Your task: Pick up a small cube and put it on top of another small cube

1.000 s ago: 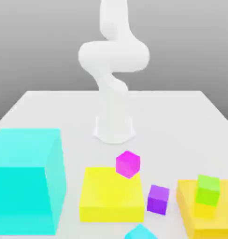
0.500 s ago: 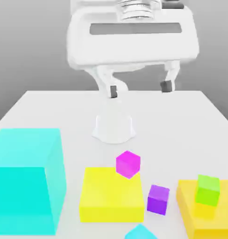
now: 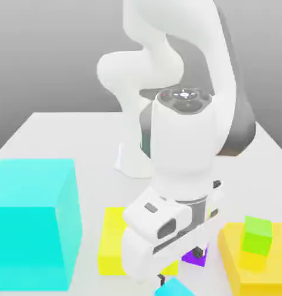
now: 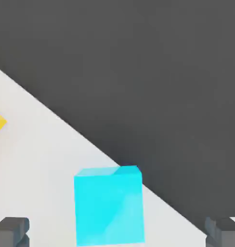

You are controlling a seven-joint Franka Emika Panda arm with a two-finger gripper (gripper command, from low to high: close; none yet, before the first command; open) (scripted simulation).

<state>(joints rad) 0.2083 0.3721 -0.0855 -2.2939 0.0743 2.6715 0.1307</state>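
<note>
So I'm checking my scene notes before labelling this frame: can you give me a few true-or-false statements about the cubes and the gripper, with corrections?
1. The gripper is open with a small cyan cube between its fingers. True.
2. A small green cube sits on the orange-yellow block at the exterior view's right. True.
3. The large cyan block stands at the exterior view's right. False: it stands at the left.
4. The gripper is shut on the small purple cube. False: it is open and holds nothing.
5. The small cyan cube sits near the table edge. True.
</note>
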